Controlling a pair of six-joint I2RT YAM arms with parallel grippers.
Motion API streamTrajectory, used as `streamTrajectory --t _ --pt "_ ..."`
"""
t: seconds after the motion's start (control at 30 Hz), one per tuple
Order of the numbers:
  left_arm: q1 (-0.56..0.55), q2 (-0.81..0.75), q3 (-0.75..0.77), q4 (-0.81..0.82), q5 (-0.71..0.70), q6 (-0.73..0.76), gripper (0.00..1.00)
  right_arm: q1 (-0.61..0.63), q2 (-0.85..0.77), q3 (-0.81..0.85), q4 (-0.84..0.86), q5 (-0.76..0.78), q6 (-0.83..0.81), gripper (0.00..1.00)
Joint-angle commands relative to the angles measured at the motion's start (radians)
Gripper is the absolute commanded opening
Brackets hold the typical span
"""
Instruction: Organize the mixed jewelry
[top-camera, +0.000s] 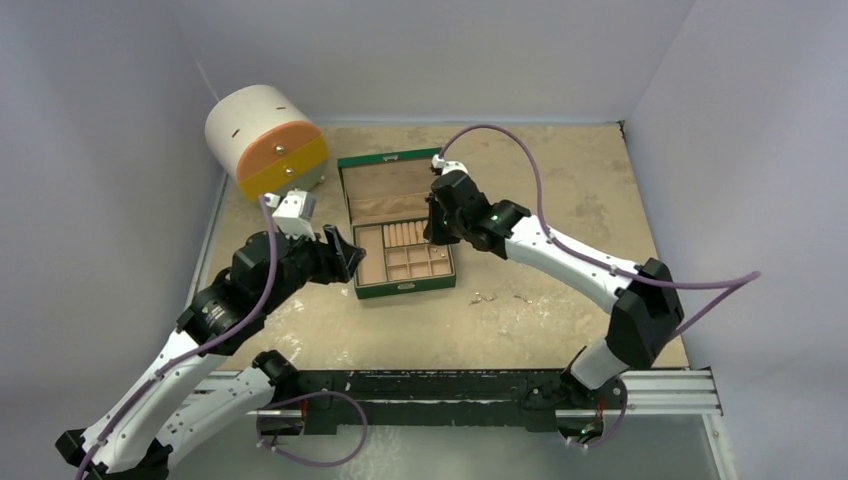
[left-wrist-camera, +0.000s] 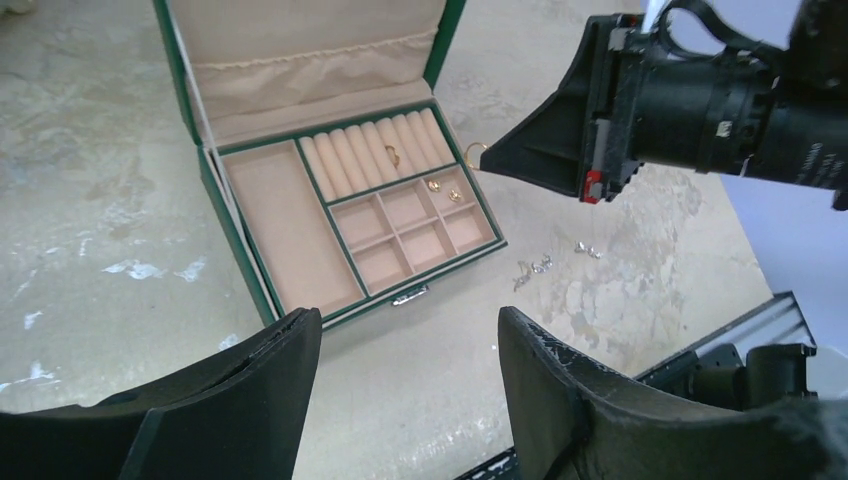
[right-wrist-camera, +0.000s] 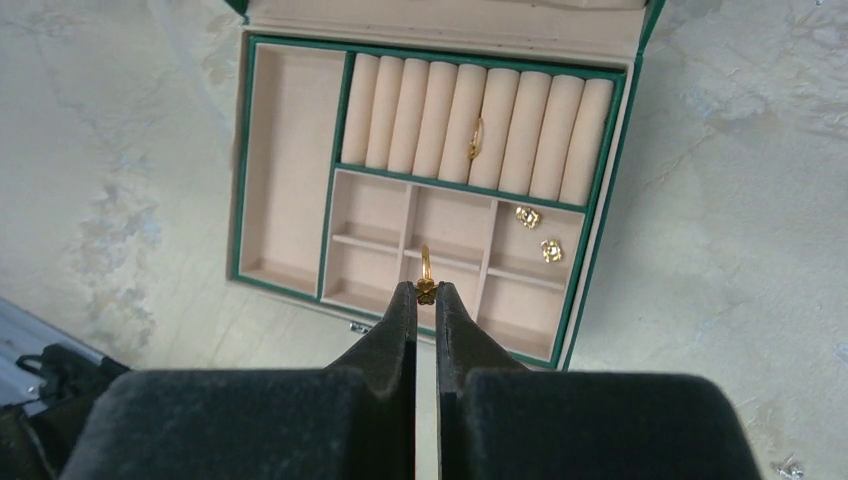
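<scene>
The green jewelry box (top-camera: 372, 290) lies open mid-table. My right gripper (right-wrist-camera: 425, 290) hangs over its small compartments, shut on a gold ring with a flower charm (right-wrist-camera: 425, 272); the same ring (left-wrist-camera: 474, 154) shows at the right gripper's tip in the left wrist view. Another gold ring (right-wrist-camera: 476, 138) sits in the ring rolls. Two gold earrings (right-wrist-camera: 527, 216) lie in a right-hand compartment. Several silvery pieces (left-wrist-camera: 532, 268) lie on the table right of the box. My left gripper (left-wrist-camera: 410, 345) is open and holds nothing, left of and in front of the box.
A white cylinder with an orange and yellow face (top-camera: 265, 140) stands at the back left. The raised lid (top-camera: 385, 180) stands behind the compartments. White walls close in the table on three sides, and a black rail (top-camera: 450, 385) runs along the near edge.
</scene>
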Motion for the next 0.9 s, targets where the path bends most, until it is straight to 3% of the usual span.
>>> streamTrajectory --t 0.0,0.47,0.87 --pt "-0.001 -0.034 -0.005 0.036 -0.074 0.042 0.65 0.016 0.056 0.076 0.004 0.085 0.011 0.0" --pt "-0.001 -0.089 -0.091 0.083 -0.117 0.091 0.66 0.035 0.283 0.226 -0.022 0.112 0.06 0.0" --pt "0.0 -0.09 -0.098 0.084 -0.113 0.094 0.67 0.038 0.361 0.263 -0.078 0.148 0.112 0.0"
